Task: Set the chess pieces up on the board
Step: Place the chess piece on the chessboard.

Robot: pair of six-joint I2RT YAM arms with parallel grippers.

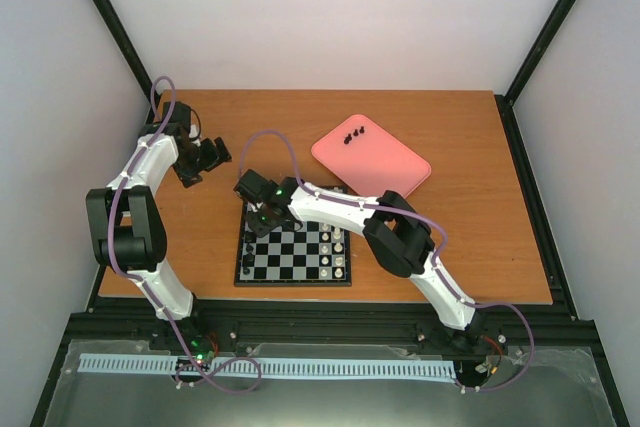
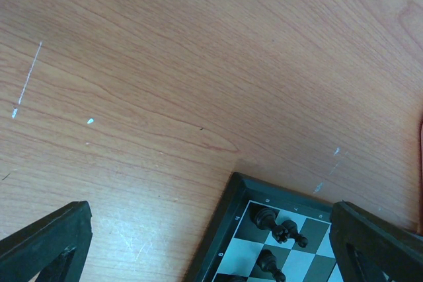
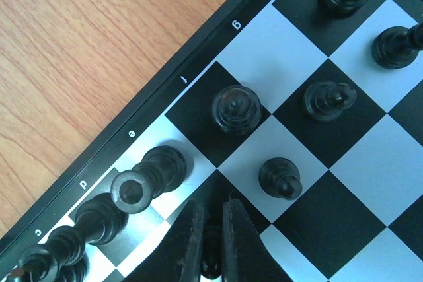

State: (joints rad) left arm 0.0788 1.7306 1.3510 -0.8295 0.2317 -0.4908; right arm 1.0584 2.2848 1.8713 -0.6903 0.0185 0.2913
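Right gripper [image 3: 213,212] clenched on 1 piece [image 3: 210,263] over board [image 3: 344,183]: light, slick, tippy; pinch mid-stem. Left gripper [image 2: 211,232] released

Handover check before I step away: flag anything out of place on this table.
Nothing looks toppled, spilled or damaged. A few tiny black chess pieces sit on the pink rounded tray, off the black-and-grey checkered chessboard.
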